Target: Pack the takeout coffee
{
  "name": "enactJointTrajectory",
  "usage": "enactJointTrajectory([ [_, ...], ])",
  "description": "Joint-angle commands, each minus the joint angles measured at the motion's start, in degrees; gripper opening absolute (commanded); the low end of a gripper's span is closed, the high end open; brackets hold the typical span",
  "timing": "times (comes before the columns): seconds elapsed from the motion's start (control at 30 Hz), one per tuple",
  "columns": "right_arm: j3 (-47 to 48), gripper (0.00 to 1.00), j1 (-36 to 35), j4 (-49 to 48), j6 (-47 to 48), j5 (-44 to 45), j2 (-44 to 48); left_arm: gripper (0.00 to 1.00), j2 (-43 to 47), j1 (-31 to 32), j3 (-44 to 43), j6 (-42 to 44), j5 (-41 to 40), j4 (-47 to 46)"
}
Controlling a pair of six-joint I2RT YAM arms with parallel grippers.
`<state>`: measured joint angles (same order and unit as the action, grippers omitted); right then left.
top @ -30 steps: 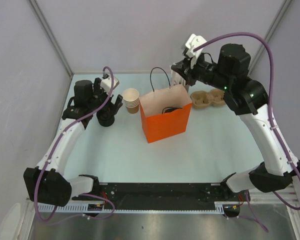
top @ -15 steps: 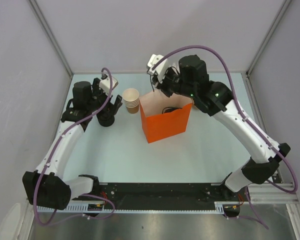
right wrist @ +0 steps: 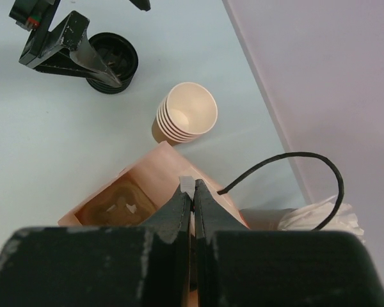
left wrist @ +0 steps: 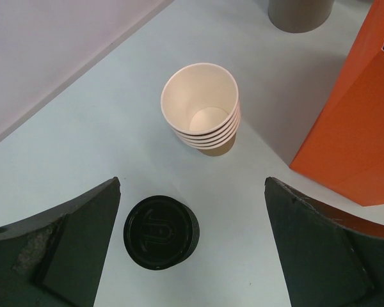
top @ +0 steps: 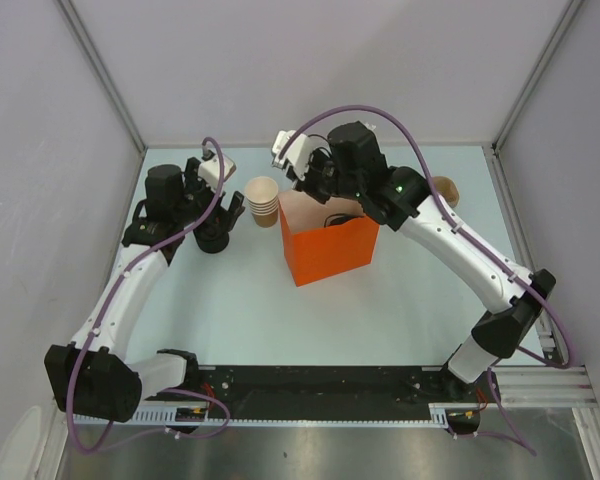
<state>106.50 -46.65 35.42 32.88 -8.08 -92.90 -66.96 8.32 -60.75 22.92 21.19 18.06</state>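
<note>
While one bag (top: 330, 252) stands, one cup stack (top: 264, 200) sits; one lid stack (left wrist: 160, 231).

White-and-black arms (top: 130, 288), purple cables (top: 360, 109)

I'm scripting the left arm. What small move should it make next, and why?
Probably lower the left gripper onto the stack of black lids. Its jaws stand wide open, the stack sits below the fingers, and nothing is held yet.
</note>
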Motion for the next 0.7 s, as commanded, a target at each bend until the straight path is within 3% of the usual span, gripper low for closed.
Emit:
enactJointTrajectory([
  [0.0, -1.64, 0.02, -0.37, -3.25, 1.57, -1.59, -0.79, 0.99, 1.74, -0.49, 0.37, -0.86, 1.05, -1.98],
  [0.67, -12.1, 0.02, 1.39, -10.72, 5.35, -3.79, 0.35, 0.99, 1.74, -0.49, 0.46, -0.68, 0.34, -1.45],
])
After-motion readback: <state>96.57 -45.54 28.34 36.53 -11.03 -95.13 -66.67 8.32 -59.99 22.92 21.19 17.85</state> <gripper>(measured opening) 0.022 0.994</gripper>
